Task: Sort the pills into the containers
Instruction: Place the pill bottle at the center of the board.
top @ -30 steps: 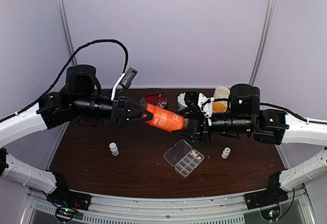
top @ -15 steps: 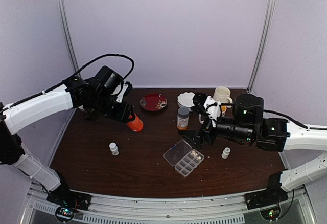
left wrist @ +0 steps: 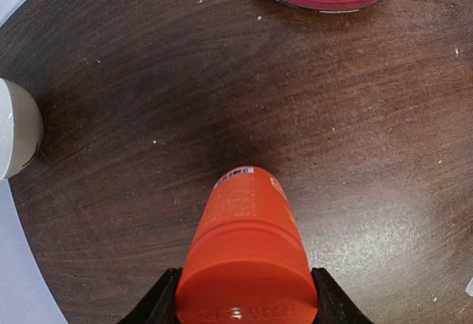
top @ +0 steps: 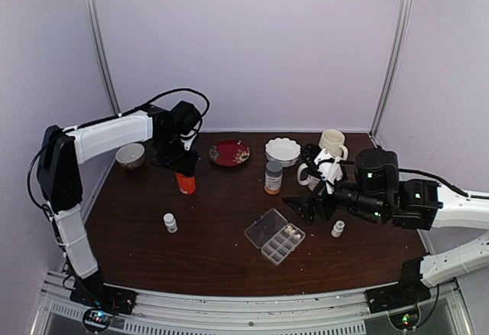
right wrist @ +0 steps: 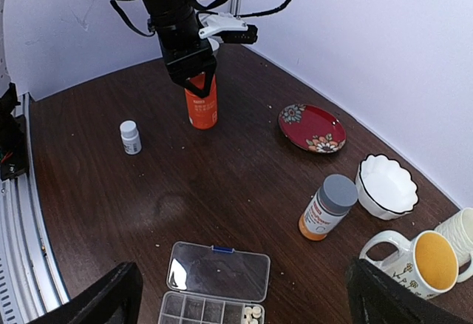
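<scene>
Hovering near the organiser box [top: 281, 243], right end effector [top: 303, 208] gapes wide.

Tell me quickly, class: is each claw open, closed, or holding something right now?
Left claw: closed on the upright orange bottle.
Right claw: open, holding nothing.

White arms [top: 107, 132] — black joints [top: 185, 115], cables [top: 179, 90].

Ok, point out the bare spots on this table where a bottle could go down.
Bare wood lies between the orange bottle and the grey-capped bottle, and in front, between the left vial and the organiser box. The back edge is crowded: plate, white bowl, mugs.
</scene>
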Motion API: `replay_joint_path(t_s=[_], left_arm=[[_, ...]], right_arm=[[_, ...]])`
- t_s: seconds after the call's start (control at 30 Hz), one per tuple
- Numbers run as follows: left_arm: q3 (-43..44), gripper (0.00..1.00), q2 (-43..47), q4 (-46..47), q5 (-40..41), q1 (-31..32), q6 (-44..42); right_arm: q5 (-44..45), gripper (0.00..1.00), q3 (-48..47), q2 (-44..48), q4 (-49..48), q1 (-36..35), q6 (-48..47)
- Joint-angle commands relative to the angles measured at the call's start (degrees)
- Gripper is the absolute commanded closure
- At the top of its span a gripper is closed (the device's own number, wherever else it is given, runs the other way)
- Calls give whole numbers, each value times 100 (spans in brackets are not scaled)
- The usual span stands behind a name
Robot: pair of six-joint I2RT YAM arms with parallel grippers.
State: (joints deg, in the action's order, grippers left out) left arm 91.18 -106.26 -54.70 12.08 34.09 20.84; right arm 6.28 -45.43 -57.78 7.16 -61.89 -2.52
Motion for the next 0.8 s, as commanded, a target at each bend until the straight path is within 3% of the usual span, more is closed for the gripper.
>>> replay_joint_path(t_s=[0.0,0.2,0.3,0.4,0.77], left_arm=[[431,57,-221,33,135,-101,-185],[374,44,-277,249,122,-165,-112],[304,27,-274,290,110,-165,-66],[213,3,-219,342,101,-165,15],[-328,3,905,759,-167,-157,29]], right_arm=[[431,0,121,-2,395,47,438],[130,0,51,-236,890,432,1158],[112,0,83,-255,1045,550,1298],[135,0,263,-77,938,596,1325],[729,0,952,662,886,814,1909]])
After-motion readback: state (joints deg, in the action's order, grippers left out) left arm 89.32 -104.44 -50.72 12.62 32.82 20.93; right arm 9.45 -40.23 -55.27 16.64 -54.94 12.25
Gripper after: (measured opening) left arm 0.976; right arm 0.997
